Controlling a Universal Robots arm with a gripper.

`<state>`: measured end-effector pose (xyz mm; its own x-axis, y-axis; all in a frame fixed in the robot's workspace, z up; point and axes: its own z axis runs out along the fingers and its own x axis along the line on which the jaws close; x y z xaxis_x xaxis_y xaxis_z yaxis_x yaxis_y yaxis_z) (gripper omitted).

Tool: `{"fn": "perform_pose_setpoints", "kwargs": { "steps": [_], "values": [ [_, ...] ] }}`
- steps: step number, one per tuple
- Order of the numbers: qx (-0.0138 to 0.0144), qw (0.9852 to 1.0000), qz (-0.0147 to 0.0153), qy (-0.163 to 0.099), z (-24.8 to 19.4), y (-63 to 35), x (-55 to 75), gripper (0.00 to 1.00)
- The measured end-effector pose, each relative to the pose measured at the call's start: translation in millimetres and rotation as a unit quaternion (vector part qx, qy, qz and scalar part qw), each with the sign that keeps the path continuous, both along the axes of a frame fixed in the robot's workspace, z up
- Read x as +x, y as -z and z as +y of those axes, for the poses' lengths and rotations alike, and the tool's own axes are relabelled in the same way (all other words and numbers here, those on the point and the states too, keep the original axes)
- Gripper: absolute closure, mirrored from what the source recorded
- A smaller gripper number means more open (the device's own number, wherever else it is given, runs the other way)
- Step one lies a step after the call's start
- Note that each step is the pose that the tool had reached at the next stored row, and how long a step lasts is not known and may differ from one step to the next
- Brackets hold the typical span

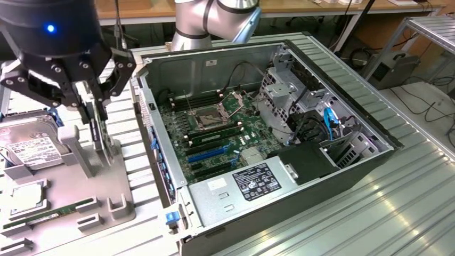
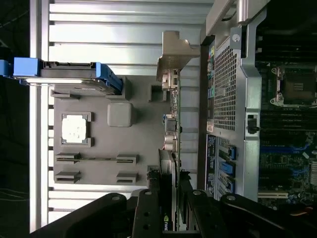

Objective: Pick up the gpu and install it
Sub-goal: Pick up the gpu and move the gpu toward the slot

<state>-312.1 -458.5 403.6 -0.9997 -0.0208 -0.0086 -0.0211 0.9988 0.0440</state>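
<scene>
The gpu is a thin black card seen edge-on, standing upright over the grey fixture at the exterior view's left, beside the open computer case. My gripper comes down on it from above, one finger on each flat side, shut on the card. In the wrist view the gpu runs away from my gripper, and its silver end bracket is at the far end. The motherboard's blue expansion slots lie bare inside the case.
On the fixture sit a silver hard drive in a blue carrier, a processor chip and a green memory stick. The case's metal side wall stands between the fixture and the motherboard. A power supply fills the near corner.
</scene>
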Motion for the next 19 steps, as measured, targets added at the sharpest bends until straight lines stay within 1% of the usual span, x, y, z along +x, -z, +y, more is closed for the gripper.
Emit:
{"fn": "perform_pose_setpoints", "kwargs": {
  "steps": [2,6,7,9,10,14,16,18,19],
  "values": [
    [0.0004,1.0,-0.0001,0.0,-3.2,-10.5,7.2,0.74],
    [0.0012,1.0,0.0,0.0,-9.5,-27.3,23.8,0.74],
    [0.0017,1.0,0.0,0.0,-12.2,-33.5,32.7,0.74],
    [0.0026,1.0,0.0,0.0,-15.1,-38.5,42.1,0.74],
    [0.0038,1.0,0.0,0.0,-17.3,-41.3,50.4,0.74],
    [0.007,1.0,0.0,0.0,-20.0,-43.5,69.2,0.74],
    [0.0093,1.0,0.0,0.0,-20.3,-43.5,83.3,0.74],
    [0.0122,0.9999,0.0,0.0,-20.4,-43.4,97.3,0.74],
    [0.0129,0.9999,0.0,0.0,-20.4,-43.5,102.6,0.74]
  ]
}}
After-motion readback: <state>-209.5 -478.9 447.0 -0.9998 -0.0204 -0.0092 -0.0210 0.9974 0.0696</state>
